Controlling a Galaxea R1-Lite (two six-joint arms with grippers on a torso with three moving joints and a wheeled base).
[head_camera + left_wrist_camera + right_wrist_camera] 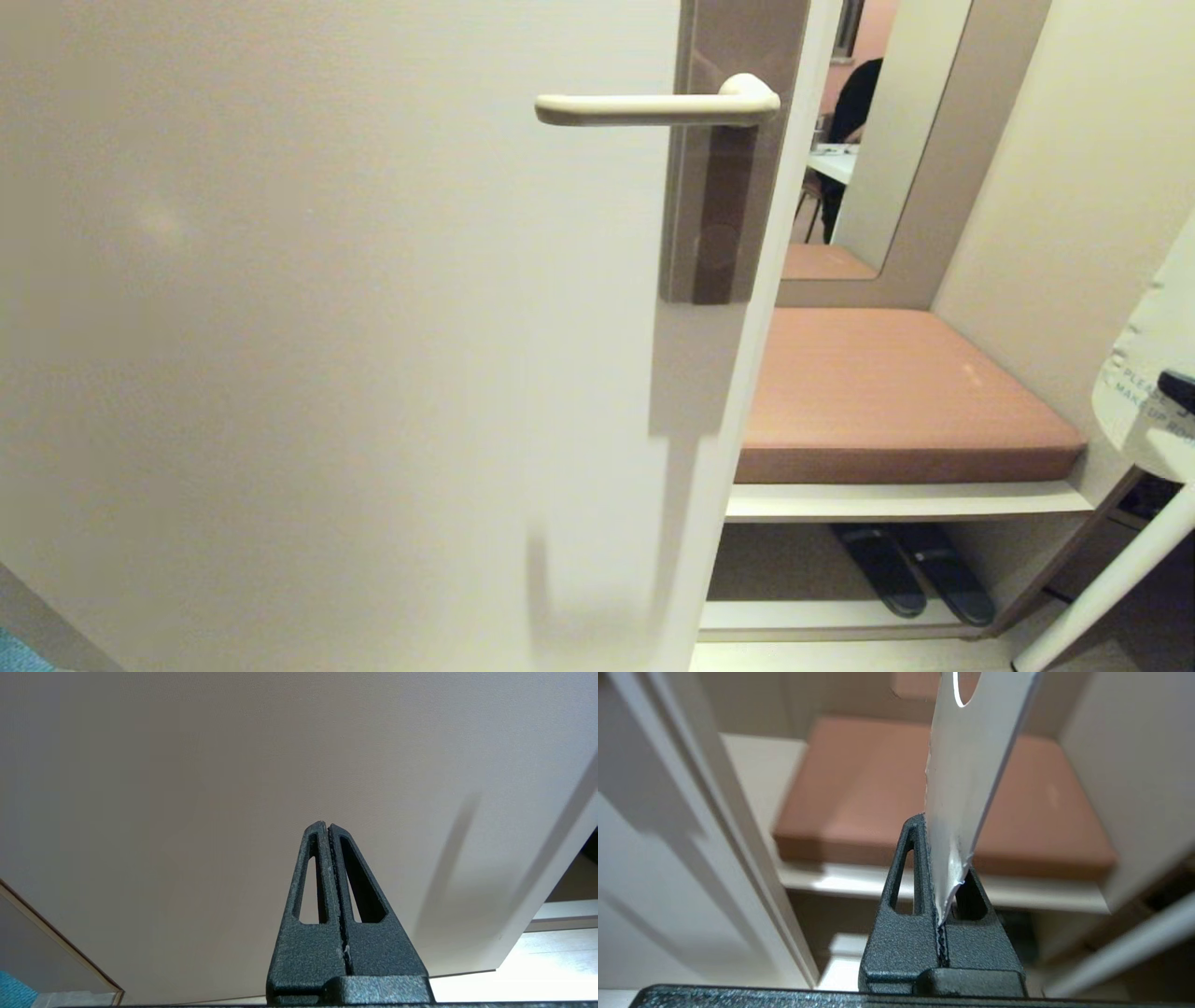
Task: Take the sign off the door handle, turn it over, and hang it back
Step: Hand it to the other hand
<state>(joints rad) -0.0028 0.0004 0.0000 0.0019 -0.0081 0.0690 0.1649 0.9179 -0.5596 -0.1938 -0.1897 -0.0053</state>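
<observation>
While my right gripper [941,858] clamps its two fingers on the one sign [966,774], the card stands up out of the pinch with its cut-out hole at the far end, well beyond the fingertips. From the head camera I see that sign's white face (lettering "PLEASE MAKE UP ROOM") at the right edge of view, well apart from the single door handle [658,108], which hangs bare on its brown-grey plate [714,215]. My left gripper [329,830] has both fingers pressed together on nothing, pointing at the pale door [233,788]. Past the right fingers lies one brown cushion [878,788] on a white bench shelf [906,501], and two dark slippers [910,569] sit underneath. Cream walls [1074,205] enclose the nook.
</observation>
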